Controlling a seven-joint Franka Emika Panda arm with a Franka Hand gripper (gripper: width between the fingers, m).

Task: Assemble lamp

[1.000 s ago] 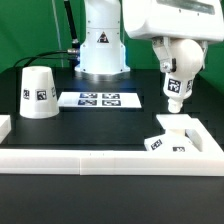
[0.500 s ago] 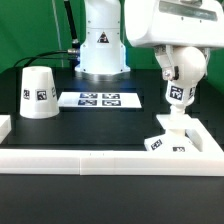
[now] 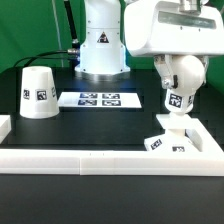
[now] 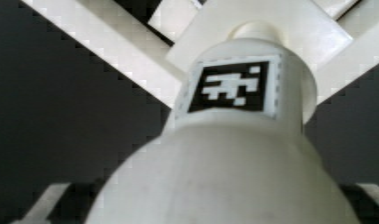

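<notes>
My gripper [image 3: 181, 86] is shut on the white bulb [image 3: 177, 100], ball end in the jaws and tagged neck pointing down. The neck tip sits in the top of the blocky white base [image 3: 170, 138] at the exterior view's right. In the wrist view the bulb [image 4: 230, 120] fills the picture between my dark fingers [image 4: 53, 203], with the base's angular edges [image 4: 115, 50] behind its tip. The tapered shade [image 3: 38, 92] stands mouth down at the exterior view's left, apart from the arm.
The marker board [image 3: 103, 99] lies flat in the middle in front of the robot's pedestal [image 3: 102, 45]. A long white rail [image 3: 100, 160] runs along the front edge and turns up beside the base at the right.
My gripper has come down with the bulb, bringing the neck tip into the top of the base. The shade and base have not moved.
</notes>
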